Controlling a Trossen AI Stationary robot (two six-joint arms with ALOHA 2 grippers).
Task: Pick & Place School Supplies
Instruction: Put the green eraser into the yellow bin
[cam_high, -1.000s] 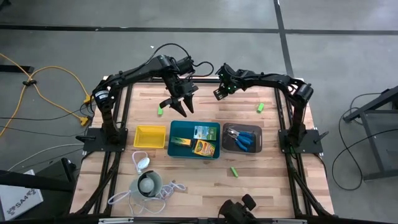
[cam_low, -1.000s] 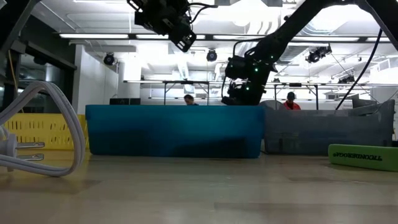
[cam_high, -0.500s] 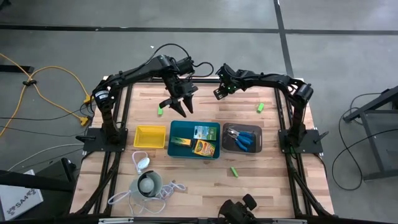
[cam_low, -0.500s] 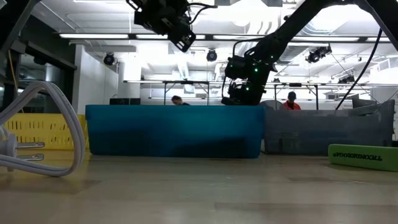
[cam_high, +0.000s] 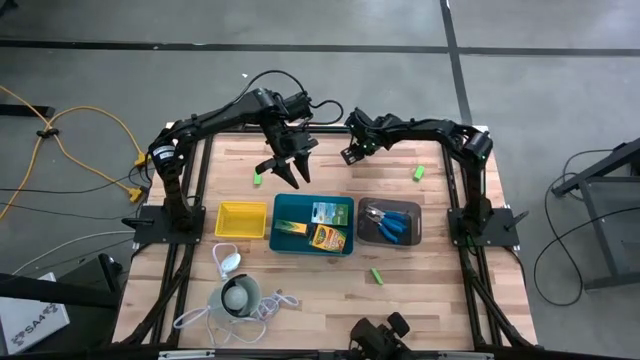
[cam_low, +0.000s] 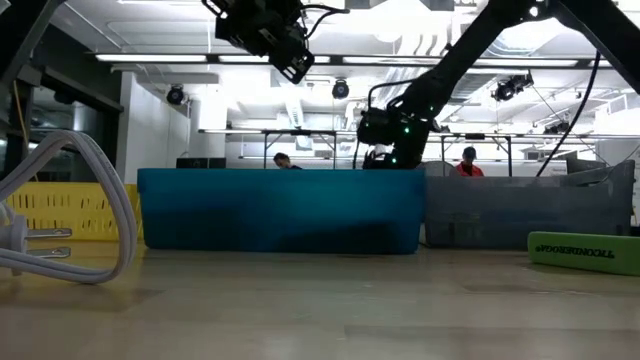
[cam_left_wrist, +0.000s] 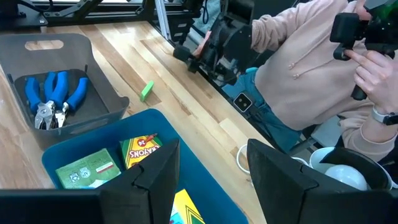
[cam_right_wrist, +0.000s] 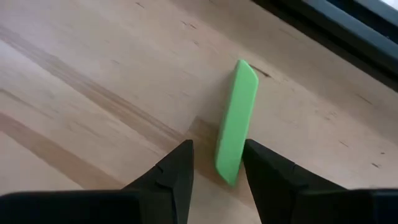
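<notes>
Two arms hang over the counter. In the high view, the left gripper, fingers spread apart and empty, hangs left of centre above the teal tray holding crayon boxes. Right of it, at upper centre, the right gripper straddles a lime-green block, fingers apart, not clamped.

Crayon box reads "24" and "CRAYONS" — other print illegible.

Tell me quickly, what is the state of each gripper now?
Left gripper: open, holding nothing, above the teal tray.
Right gripper: partly open around a green block; grip cannot be told.
</notes>
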